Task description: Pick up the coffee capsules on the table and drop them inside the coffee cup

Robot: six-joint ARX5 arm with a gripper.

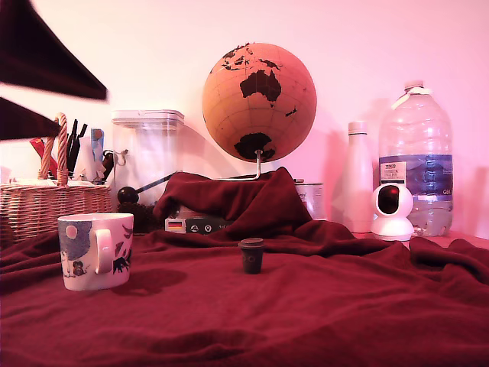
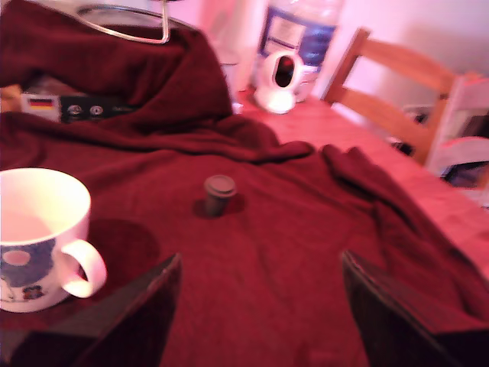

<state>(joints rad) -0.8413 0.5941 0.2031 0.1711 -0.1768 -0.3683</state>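
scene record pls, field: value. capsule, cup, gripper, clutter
capsule: one dark coffee capsule, standing wide rim up on the maroon cloth, apart from the cup
cup: white printed coffee cup, upright, handle toward the viewer in the exterior view; looks empty in the wrist view
gripper: gripper with jaws open, holding nothing, above the cloth short of the capsule
clutter: wicker basket, clear canister, globe, water bottle, small white camera

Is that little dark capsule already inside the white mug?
No, the capsule stands upright on the red cloth, apart from the mug, toward the exterior view's right of it.
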